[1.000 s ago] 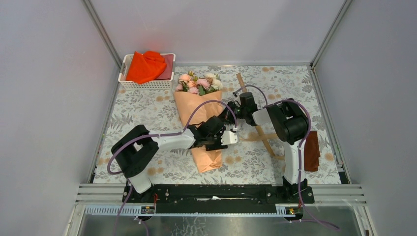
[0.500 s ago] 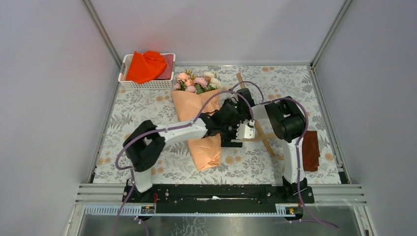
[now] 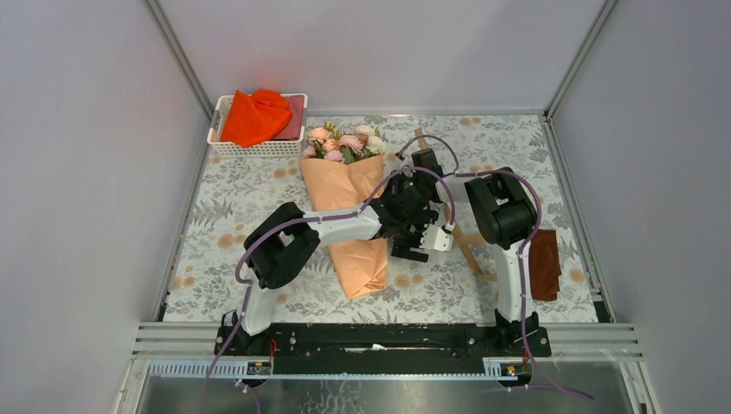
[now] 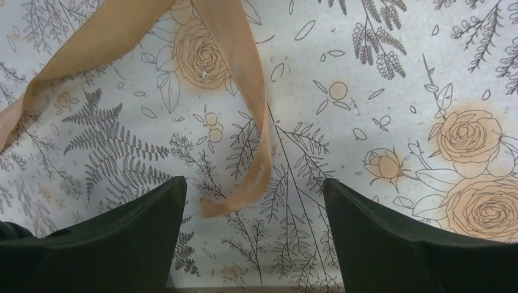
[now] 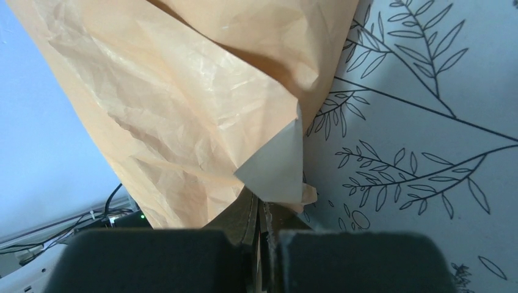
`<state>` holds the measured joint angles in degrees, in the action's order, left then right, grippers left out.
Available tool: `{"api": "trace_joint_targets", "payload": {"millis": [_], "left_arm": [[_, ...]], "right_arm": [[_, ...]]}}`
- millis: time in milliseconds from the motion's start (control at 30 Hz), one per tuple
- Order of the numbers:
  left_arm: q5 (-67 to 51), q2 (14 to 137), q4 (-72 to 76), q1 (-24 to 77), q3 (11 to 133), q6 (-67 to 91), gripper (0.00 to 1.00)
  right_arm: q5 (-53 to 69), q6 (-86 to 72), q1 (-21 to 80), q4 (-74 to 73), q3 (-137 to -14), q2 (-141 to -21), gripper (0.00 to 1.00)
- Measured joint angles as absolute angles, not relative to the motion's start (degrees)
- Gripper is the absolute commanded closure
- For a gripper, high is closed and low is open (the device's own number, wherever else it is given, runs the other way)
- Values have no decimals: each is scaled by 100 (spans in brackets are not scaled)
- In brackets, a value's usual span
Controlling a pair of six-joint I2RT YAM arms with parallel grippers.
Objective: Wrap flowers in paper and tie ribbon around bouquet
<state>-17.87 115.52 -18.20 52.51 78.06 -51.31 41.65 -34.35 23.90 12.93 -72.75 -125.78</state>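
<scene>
Left arm stretches across the long peach-orange paper-cone bouquet [image 3: 345,185] of pink and cream blooms; left gripper [image 4: 253,189] just right of it, over open grey leaf-patterned mat [image 4: 379,79]. Jaws wide; loose end of narrow tan ribbon [image 4: 244,73] between them, ungripped. At bouquet's right edge, right gripper [image 5: 261,227] clamped on ribbon.

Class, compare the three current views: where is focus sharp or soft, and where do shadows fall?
Top external: even, soft light, no glare; the bouquet and the mat are crisp. Left wrist: the ribbon and the mat print are sharp, the left gripper's fingers dark and soft-edged. Right wrist: the paper is sharp with shadowed folds, the right gripper's fingers blurred.
</scene>
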Motion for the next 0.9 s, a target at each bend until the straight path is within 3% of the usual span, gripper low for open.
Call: {"api": "trace_joint_targets", "payload": {"millis": [133, 267, 500, 900], "left_arm": [[-1824, 11664, -1857, 5253, 7911, -5247, 46], [-1949, 11708, -2003, 5262, 7929, -5286, 99], [-2268, 11489, -2416, 5413, 7690, -4856, 100], [-2847, 8831, -4117, 6289, 5706, -4064, 100]], "right_arm": [[4132, -3227, 2390, 982, -7415, -12578, 100], [4121, -3109, 2390, 832, -7483, -12578, 100], [4117, -3114, 2390, 714, -7511, -12567, 100], [3885, -3398, 2390, -21, -7491, -11712, 100]]}}
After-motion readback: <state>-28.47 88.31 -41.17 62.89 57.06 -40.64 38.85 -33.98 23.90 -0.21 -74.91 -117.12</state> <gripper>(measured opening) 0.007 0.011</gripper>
